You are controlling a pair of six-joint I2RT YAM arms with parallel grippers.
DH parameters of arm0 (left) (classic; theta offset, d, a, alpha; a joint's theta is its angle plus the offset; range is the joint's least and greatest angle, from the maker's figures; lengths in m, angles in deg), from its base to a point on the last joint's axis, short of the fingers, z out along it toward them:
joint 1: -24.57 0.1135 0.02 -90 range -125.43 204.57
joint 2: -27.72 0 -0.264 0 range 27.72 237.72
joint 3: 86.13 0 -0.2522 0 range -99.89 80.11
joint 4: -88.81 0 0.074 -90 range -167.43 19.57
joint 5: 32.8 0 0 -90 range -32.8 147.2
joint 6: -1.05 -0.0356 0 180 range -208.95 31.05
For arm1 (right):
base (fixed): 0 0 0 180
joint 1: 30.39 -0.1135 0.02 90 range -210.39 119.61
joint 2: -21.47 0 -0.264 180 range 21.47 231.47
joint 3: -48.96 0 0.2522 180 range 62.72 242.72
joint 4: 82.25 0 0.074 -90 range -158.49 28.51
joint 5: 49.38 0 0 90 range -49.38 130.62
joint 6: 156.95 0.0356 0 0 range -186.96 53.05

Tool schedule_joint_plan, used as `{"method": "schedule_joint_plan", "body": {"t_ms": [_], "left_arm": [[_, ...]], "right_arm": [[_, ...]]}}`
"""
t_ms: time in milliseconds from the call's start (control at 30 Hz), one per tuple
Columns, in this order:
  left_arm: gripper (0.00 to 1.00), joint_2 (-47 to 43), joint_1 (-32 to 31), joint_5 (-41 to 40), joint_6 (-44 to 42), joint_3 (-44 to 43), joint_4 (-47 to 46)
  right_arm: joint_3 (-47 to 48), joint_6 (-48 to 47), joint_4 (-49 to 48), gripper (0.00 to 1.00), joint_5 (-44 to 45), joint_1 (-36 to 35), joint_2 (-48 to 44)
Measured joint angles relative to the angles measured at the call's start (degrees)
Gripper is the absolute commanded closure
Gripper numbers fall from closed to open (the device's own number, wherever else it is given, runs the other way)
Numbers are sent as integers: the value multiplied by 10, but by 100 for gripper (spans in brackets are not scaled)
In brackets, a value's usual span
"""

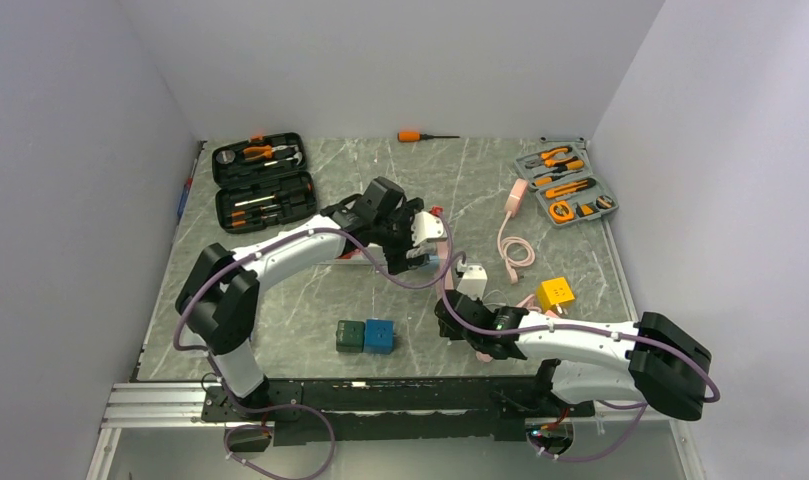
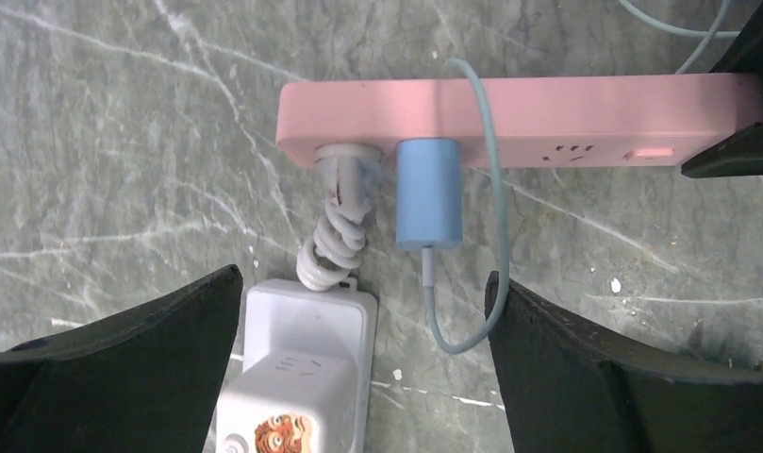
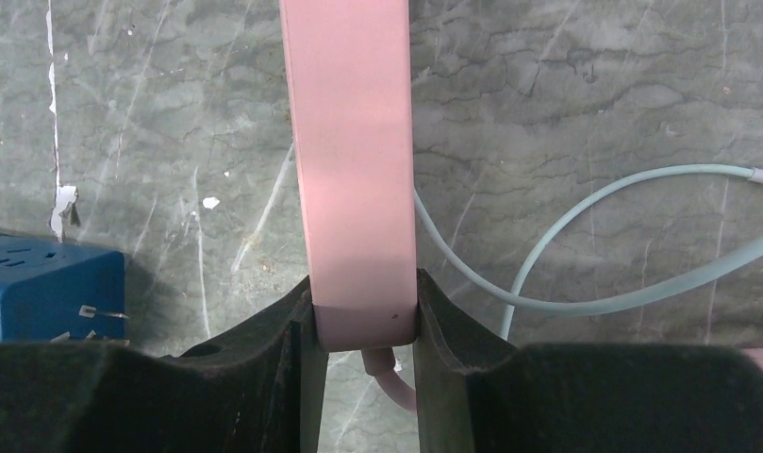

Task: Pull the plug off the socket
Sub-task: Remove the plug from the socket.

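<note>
Jaws on my right gripper (image 3: pixel 363 304) are clamped on one short end of the pink power strip (image 3: pixel 349 142), which runs off toward 12 o'clock in that wrist view. Those on my left gripper (image 2: pixel 363 278) stand wide and hold nothing.

In the left wrist view the strip lies across the surface (image 2: pixel 123 142) at 12 o'clock. The blue plug (image 2: pixel 429 193) is seated in its near side, its body pointing to 6 o'clock, in the gap between my open fingers.

I judge the bracing done and the grasp not yet made. Next, my left should descend and centre on the blue body, which sits toward 3 o'clock of my midline. Then it should close across its flanks and draw straight toward 6 o'clock while my right holds the strip steady.

The plug is a smooth, rounded blue block, fully home in the strip as far as I can tell. A pale cable (image 2: pixel 501 226) leaves its tail and loops back over the strip. Just beside it, at 9 o'clock, a grey-white plug (image 2: pixel 347 175) on a coiled cord (image 2: pixel 332 241) leads to a white adapter block (image 2: pixel 302 359). I could catch that neighbour by mistake.
</note>
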Motion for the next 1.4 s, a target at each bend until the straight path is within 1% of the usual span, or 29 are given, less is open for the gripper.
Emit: {"method": "schedule_joint_plan", "body": {"t_ms": [233,367,433,667,733,833,1100,1167,1200,1233,1333,1367,1400], "left_arm": [[1,31,0,57,-28,-10,2],[2,48,-2,68,-47,-10,2],[8,53,-3,67,-54,-10,1],[40,61,-7,63,-68,-11,-12],[47,61,-11,63,-67,-11,-14],[49,61,-20,63,-65,-10,-16],[50,61,-36,43,-64,-1,-33],[53,62,-39,37,-64,2,-38],[59,63,-40,34,-65,3,-40],[67,64,-40,32,-65,3,-42],[96,69,-40,24,-64,2,-49],[100,70,-40,23,-64,0,-47],[100,73,-41,22,-63,-3,-43]], "right_arm": [[0,3,0,100,5,-3,0],[0,5,0,100,5,-3,-2],[0,5,0,100,5,-4,-2],[2,8,1,100,6,-5,-2],[3,9,1,100,7,-6,-2],[3,9,0,100,8,-7,-2],[8,9,3,100,9,-8,1],[8,9,3,100,9,-8,1],[8,10,4,100,9,-8,1],[8,12,5,100,9,-8,0],[8,19,7,100,8,-8,0],[8,22,7,97,8,-7,0],[8,24,7,81,8,-7,0]]}}
